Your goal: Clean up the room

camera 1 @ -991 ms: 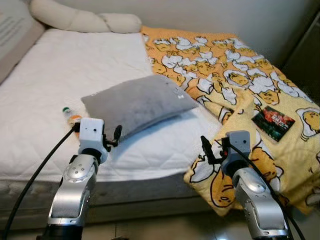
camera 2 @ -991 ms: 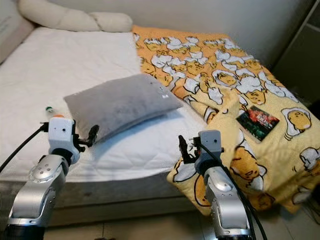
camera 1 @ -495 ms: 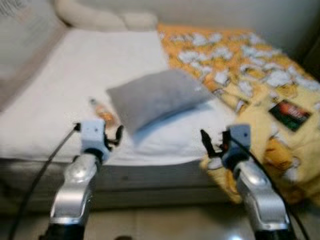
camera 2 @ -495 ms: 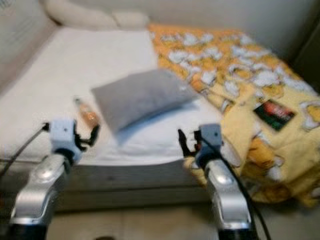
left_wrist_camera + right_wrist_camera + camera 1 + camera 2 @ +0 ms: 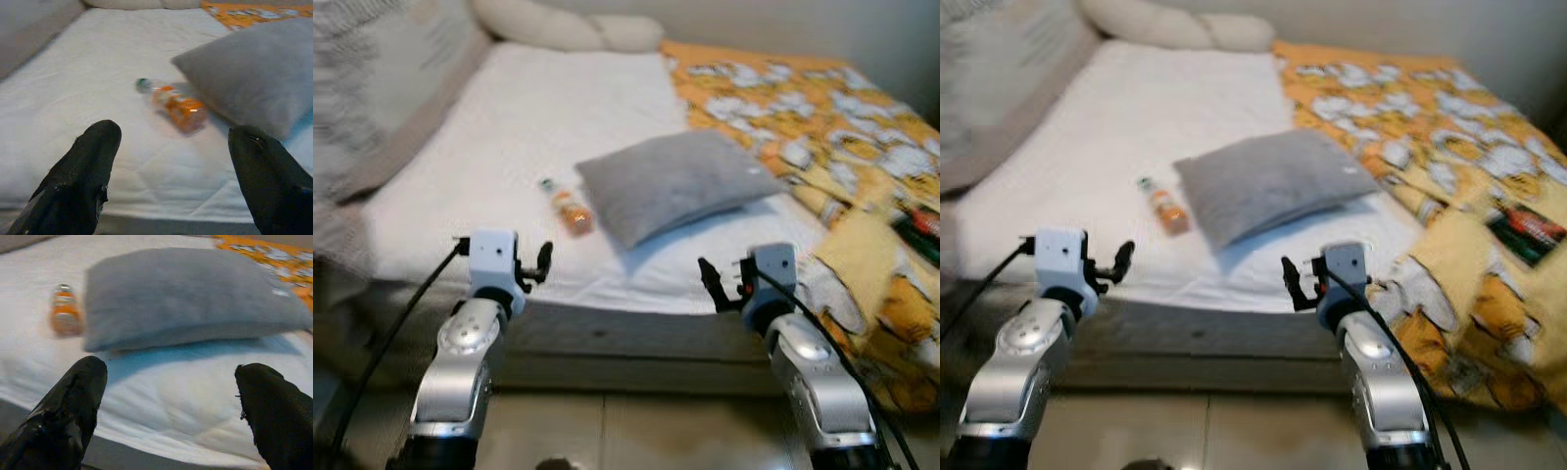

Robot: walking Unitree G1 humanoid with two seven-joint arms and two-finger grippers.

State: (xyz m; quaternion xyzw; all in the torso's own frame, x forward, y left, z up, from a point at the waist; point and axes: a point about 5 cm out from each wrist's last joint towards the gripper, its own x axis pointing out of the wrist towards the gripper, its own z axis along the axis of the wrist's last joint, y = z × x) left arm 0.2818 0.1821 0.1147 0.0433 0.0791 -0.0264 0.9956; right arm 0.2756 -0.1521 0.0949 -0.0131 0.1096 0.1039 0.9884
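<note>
A small orange bottle (image 5: 570,209) with a green cap lies on its side on the white mattress (image 5: 509,137), just left of a grey pillow (image 5: 675,179). A yellow cartoon-print blanket (image 5: 803,127) covers the bed's right side, with a dark packet (image 5: 1528,223) lying on it. My left gripper (image 5: 541,264) is held up before the bed's near edge, open and empty, with the bottle (image 5: 173,104) ahead of it. My right gripper (image 5: 710,284) is also open and empty, facing the pillow (image 5: 195,298) and the bottle (image 5: 64,316).
Long cream pillows (image 5: 568,27) lie at the head of the bed. A padded beige panel (image 5: 372,88) runs along the bed's left side. The bed's grey base (image 5: 607,343) stands right before me, with tiled floor (image 5: 636,431) below.
The camera has swung left and the picture is blurred; the bed now sits further right in view and the bottle shows fully. Both arms keep the same raised pose.
</note>
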